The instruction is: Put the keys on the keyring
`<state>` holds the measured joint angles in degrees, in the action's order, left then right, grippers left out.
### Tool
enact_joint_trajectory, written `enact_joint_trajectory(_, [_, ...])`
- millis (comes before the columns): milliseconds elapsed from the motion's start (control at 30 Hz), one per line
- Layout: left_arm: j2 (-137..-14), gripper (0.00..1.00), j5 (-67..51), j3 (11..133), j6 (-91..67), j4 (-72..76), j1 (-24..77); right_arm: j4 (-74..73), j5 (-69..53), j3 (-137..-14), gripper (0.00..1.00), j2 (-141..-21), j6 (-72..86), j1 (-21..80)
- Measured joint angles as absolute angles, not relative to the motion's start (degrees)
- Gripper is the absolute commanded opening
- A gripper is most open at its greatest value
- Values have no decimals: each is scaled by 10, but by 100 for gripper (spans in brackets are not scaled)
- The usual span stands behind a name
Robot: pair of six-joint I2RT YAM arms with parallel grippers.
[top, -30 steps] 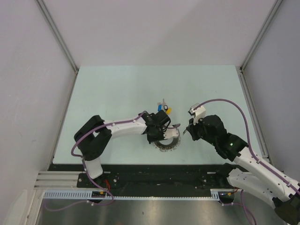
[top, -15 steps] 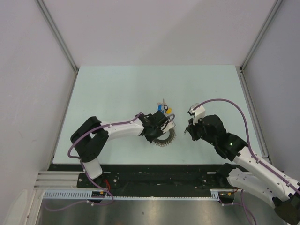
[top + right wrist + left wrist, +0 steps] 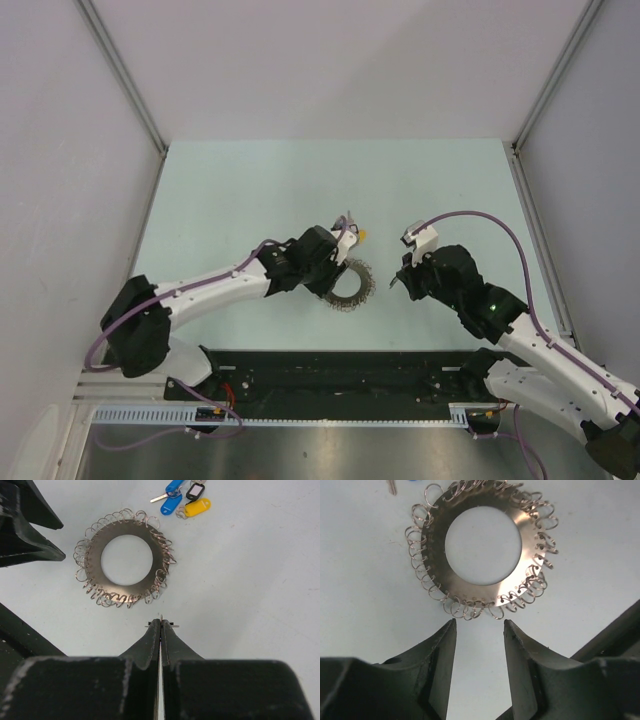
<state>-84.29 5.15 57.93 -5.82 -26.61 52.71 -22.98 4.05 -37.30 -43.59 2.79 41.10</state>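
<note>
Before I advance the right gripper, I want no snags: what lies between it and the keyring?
Only bare table separates the right gripper from the keyring, in the right wrist view.

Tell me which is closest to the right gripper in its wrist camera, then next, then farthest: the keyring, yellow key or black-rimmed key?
1. The keyring, just ahead of the right gripper, slightly left in the picture.
2. The yellow key, farther ahead, toward the picture's right.
3. The black-rimmed key, just beyond the yellow one, at the top edge.
</note>
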Motion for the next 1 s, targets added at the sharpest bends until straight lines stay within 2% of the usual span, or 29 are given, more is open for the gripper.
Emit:
enact_joint_trajectory(33, [-830, 40, 43, 571, -65, -257, 524, -230, 41, -373, 0, -436, 28, 411])
enact_joint_trajectory(133, [-824, 35, 20, 553, -76, -243, 510, -230, 41, -373, 0, -436, 28, 411])
enact_joint_trajectory(233, [-831, 33, -7, 539, -82, -239, 495, -230, 41, -373, 0, -436, 28, 411])
enact_joint_trajectory(800, [-896, 32, -79, 516, -105, -194, 461, -235, 41, -373, 0, -436, 28, 411])
enact_joint_trajectory(1000, [-908, 36, -77, 514, -106, -194, 459, -237, 41, -373, 0, -436, 28, 411])
